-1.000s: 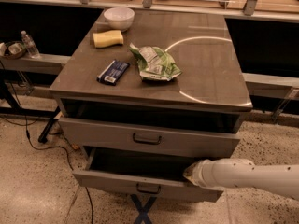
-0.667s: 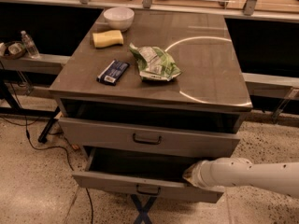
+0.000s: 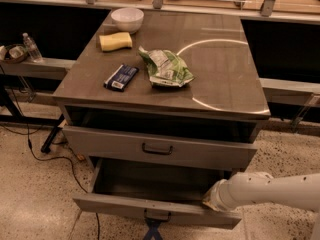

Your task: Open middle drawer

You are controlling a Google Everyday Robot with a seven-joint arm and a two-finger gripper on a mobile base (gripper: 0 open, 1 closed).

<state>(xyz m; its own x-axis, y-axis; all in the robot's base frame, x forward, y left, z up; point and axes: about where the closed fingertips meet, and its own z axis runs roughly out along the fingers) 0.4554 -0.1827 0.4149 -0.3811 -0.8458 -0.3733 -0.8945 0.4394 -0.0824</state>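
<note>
The middle drawer [image 3: 110, 208] has slid further out of the cabinet than it was a second ago, and the white arm [image 3: 270, 190] has come forward with it. The drawer now stands well open at the bottom of the view. Its bare grey tray shows behind the low front, and the small dark handle [image 3: 156, 215] sits at the centre of that front.

The arm reaches in from the right edge, and the gripper [image 3: 207, 202] sits at the right end of the drawer, right against the inner side of the front panel. It is closed; whether it has hold of anything cannot be told from here.

Above, the taller drawer [image 3: 100, 143] with the bigger handle [image 3: 157, 149] stands out a little from the cabinet, with a dark gap over it.

On the cabinet top [image 3: 225, 79] lie a white bowl [image 3: 127, 19] at the back and a yellow sponge [image 3: 115, 41] just in front of it. Nearer the front are a dark blue packet [image 3: 121, 77] and, beside it, a crumpled green bag [image 3: 165, 69]. A water bottle [image 3: 31, 47] stands on the ledge to the left, and a black cable [image 3: 45, 156] trails over the speckled floor.
</note>
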